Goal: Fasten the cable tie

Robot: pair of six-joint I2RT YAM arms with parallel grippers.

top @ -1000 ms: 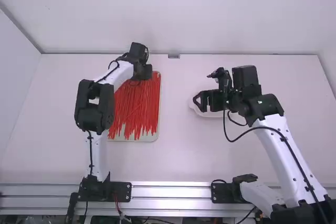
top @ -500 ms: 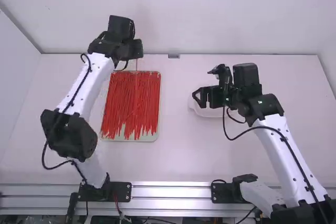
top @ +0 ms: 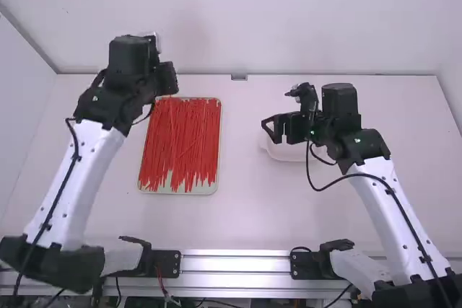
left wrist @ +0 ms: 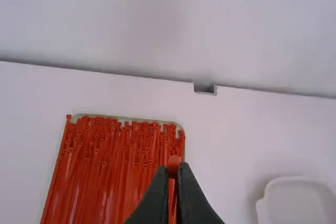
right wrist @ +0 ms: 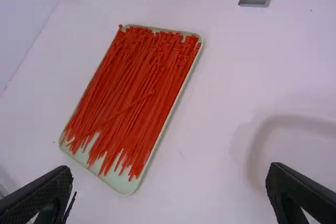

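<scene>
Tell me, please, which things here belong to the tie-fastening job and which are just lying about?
Job: held tie, spare ties, tray, left gripper, right gripper.
Lying about: tub, untouched; wall bracket.

Two robot arms had white tubular links joined by bulky black joint housings. The left arm carried a thin black cable hanging loosely beside its long white link. The right arm had a similar black cable looping from its wrist housing, where a small green light glowed. Each arm ended in a black wrist block. The left gripper had two smooth black jaws tapering to narrow tips. The right gripper had broader black jaws with a matte, finely textured surface.
</scene>
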